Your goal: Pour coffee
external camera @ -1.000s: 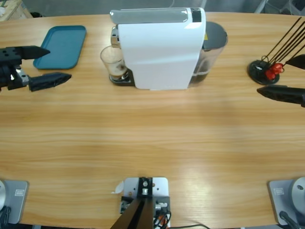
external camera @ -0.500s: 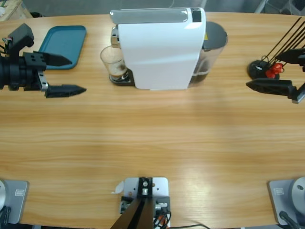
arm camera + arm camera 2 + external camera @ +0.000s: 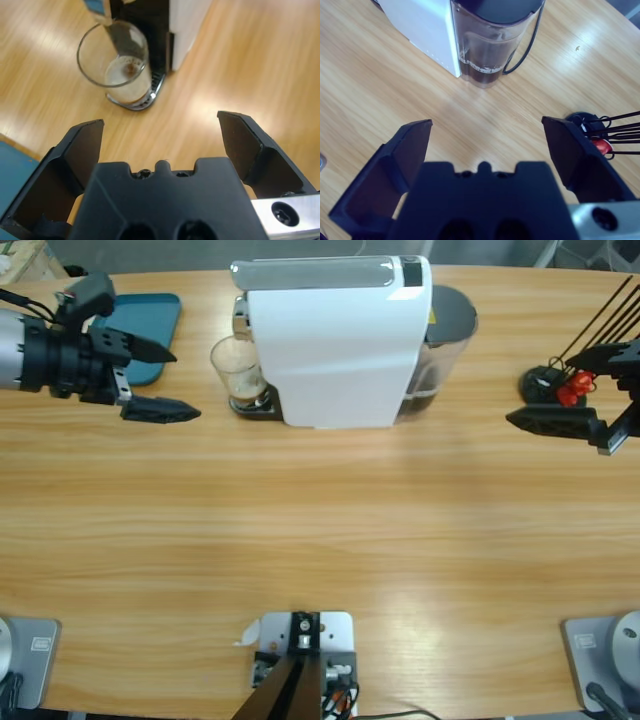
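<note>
Wooden table (image 3: 320,530), seen from above. White machine (image 3: 335,345) stands at the far middle, its dark tank (image 3: 445,335) at its right end. Teal tray (image 3: 135,335) lies at the far left. Left gripper (image 3: 165,380) hovers between tray and machine, jaws wide apart and holding nothing, pointed toward the cup (image 3: 238,370). Right gripper (image 3: 560,390) hovers at the right edge, jaws wide apart and holding nothing, just beside a black wire rack (image 3: 555,385) holding a red capsule (image 3: 570,392). The cup stands on the machine's drip tray (image 3: 142,100) at its left end, under the spout; the coffee (image 3: 127,75), topped with pale foam, fills only its bottom.
</note>
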{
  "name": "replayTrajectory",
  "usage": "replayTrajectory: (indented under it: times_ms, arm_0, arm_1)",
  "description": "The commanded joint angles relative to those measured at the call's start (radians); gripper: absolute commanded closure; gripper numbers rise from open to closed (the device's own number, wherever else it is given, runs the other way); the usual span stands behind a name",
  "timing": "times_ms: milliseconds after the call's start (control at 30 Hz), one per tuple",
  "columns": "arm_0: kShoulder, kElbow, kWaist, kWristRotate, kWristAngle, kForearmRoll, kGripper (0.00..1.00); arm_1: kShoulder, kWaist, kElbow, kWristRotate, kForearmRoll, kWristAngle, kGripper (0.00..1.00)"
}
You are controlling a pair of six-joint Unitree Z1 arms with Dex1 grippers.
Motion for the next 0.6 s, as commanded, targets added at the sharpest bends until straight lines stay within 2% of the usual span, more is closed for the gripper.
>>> replayTrajectory:
  times_ms: [33, 467, 600]
  arm_0:
    - [0.089, -0.022, 0.008, 0.020, 0.101, -0.059, 0.000]
    - [0.201, -0.059, 0.016, 0.007, 0.081, -0.154, 0.000]
    - [0.233, -0.075, 0.016, 0.007, 0.030, -0.168, 0.000]
  arm_1:
    - [0.034, 0.006, 0.047, 0.012, -0.020, 0.025, 0.000]
    - [0.064, 0.007, 0.051, 0.012, -0.024, 0.027, 0.000]
    - [0.066, 0.006, 0.051, 0.012, -0.022, 0.026, 0.000]
